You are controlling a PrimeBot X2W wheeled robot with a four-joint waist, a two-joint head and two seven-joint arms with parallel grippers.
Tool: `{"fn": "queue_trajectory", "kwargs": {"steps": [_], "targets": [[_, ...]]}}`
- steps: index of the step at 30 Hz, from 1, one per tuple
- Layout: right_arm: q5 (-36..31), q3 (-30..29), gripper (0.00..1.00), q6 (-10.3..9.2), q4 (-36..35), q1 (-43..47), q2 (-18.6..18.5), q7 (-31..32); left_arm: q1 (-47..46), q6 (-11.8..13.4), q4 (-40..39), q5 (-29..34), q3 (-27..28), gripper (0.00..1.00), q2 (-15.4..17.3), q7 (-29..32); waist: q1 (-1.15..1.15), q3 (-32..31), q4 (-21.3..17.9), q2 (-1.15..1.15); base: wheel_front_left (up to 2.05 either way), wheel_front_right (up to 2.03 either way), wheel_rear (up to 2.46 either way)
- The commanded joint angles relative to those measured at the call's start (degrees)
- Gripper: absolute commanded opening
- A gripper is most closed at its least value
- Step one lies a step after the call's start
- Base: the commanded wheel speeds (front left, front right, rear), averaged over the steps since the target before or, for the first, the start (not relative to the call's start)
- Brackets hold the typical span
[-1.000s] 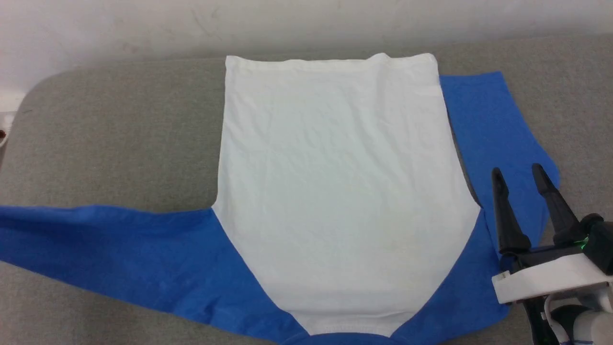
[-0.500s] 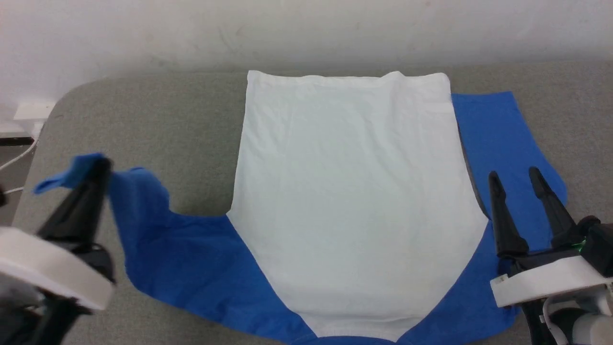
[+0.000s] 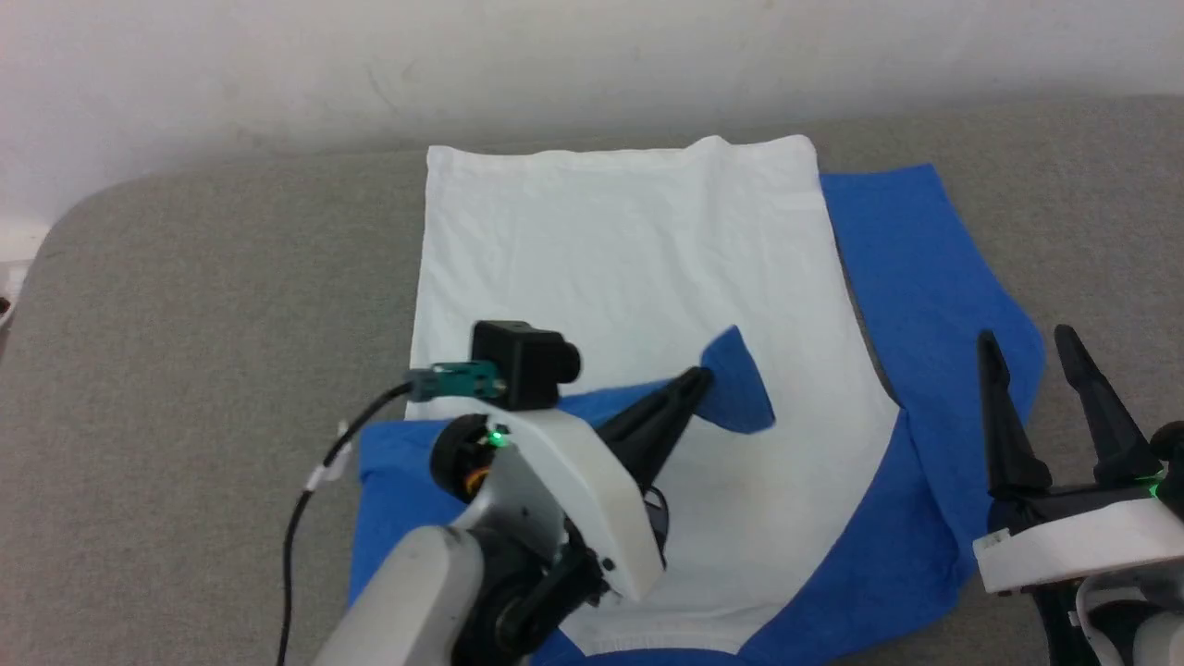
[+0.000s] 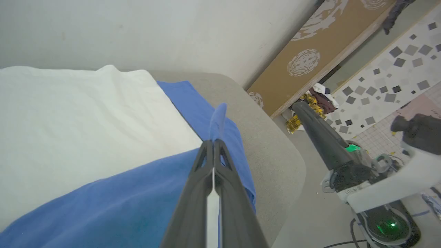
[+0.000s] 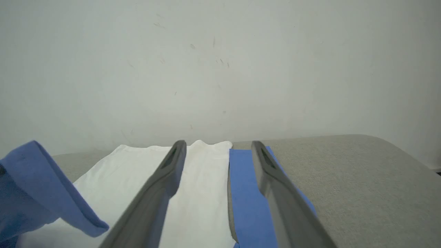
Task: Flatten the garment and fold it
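We find the shirt [image 3: 629, 240] flat on the grey counter [image 3: 203, 277], hem at 12 o'clock, collar at 6. The left tool [image 3: 696, 379] is clamped on the cuff of one sleeve [image 3: 740, 393], held over the white body. The right tool [image 3: 1025, 338] stands apart and empty over the other sleeve [image 3: 925, 268] at 3 o'clock. Risk: a release too high or off line would leave the sleeve crumpled or drag the body askew. We read no brand, label or lettering.

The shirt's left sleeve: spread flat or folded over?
Partly folded over: the left gripper, shut on the end of the sleeve, holds it over the white body of the shirt.
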Motion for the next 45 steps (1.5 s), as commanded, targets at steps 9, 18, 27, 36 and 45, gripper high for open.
{"fn": "queue_trajectory", "kwargs": {"steps": [9,18,27,36,45], "targets": [[0.90,0.66,1.00,-0.09,-0.05,-0.65,0.09,-0.47,-4.77,-3.73,17.62,3.19,-9.36,0.00,-3.38,-1.31,0.00,3.69,-5.65,0.00,0.00,0.00,0.00],[1.41,1.03,1.00,-0.09,1.32,-1.72,0.09,-1.51,-7.14,-6.24,30.94,6.51,-16.11,0.00,-4.11,-1.91,0.00,5.40,-7.20,0.00,0.00,0.00,0.00],[0.61,0.90,1.00,-0.09,1.94,-2.30,0.09,-0.96,-7.85,-8.22,31.58,-0.25,-13.87,1.00,-4.59,-5.41,0.00,4.74,-5.40,0.00,0.00,0.00,0.00],[-1.49,-1.16,1.00,-0.09,3.63,-5.75,0.09,0.82,-6.97,-3.28,21.93,3.31,1.84,1.00,3.41,-26.96,0.00,5.64,-2.78,0.00,0.00,0.00,0.00],[0.29,-4.74,1.00,-0.09,15.86,-21.42,-3.44,6.65,-2.91,4.53,21.48,11.55,14.55,1.00,11.33,-41.52,0.00,11.21,-0.98,0.00,0.00,0.00,0.00]]}}
